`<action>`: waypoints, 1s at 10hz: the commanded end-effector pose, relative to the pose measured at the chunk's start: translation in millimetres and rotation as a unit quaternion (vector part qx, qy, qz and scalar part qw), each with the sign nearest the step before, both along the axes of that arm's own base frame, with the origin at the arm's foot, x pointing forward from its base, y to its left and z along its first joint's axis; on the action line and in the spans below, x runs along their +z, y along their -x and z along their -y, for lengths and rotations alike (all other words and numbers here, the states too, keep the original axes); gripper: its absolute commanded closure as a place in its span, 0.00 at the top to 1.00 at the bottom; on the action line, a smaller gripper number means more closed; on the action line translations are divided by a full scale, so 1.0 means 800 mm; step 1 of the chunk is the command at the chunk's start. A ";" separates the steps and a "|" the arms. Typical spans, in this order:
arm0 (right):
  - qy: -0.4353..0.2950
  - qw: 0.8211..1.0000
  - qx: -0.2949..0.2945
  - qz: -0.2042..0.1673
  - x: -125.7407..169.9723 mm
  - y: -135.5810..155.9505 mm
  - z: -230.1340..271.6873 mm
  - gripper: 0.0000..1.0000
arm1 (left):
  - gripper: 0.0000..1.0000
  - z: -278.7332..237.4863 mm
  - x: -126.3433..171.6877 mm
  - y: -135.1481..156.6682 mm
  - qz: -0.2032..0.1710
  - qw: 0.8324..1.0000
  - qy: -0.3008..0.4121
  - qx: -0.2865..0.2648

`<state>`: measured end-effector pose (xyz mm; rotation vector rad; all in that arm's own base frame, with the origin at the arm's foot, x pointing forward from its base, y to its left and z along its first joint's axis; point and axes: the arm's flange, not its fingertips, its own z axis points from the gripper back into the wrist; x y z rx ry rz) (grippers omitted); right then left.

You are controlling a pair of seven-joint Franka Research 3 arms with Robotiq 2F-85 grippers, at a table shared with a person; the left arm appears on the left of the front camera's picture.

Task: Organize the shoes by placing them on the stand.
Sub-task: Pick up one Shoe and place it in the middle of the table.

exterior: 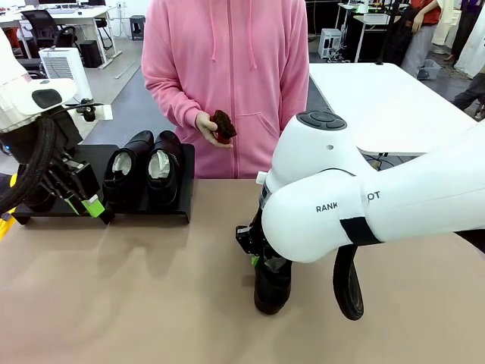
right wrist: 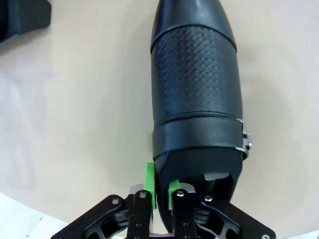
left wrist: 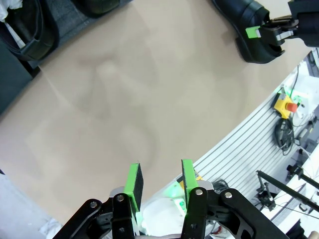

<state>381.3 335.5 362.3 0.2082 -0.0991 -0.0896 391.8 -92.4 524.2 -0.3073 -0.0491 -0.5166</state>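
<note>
Two shoes (exterior: 121,173) (exterior: 164,167), glossy black with white paper inside, stand side by side on the right half of the flat black stand (exterior: 144,213). A third shoe (right wrist: 197,84) (exterior: 271,287) rests on the tan table near the middle. My right gripper (right wrist: 161,188) (exterior: 256,256) is shut on the rim of its heel opening, one green pad inside and one outside. At the stand's front left edge my left gripper (exterior: 87,203) (left wrist: 160,179) is open, nothing between its fingers. From the left wrist view, the third shoe (left wrist: 246,27) lies far off.
A person in a pink hoodie stands behind the table, holding a small brown brush (exterior: 223,126) in one hand. My right arm's white body (exterior: 341,205) hangs over the table's right half. A bare tan tabletop (exterior: 151,288) stretches between the stand and the third shoe.
</note>
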 end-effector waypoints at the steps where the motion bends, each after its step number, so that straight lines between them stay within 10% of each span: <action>1: -0.024 1.000 0.010 0.010 0.018 -0.003 0.007 0.55 | 0.44 -0.003 0.000 0.002 0.000 1.000 0.010 -0.007; 4: -0.042 0.999 0.007 0.014 0.046 0.004 0.015 1.00 | 0.44 -0.003 0.000 0.002 0.000 1.000 0.010 -0.007; 10: -0.050 0.998 -0.004 0.027 0.074 0.003 0.015 1.00 | 0.44 -0.003 0.000 0.002 0.000 1.000 0.010 -0.007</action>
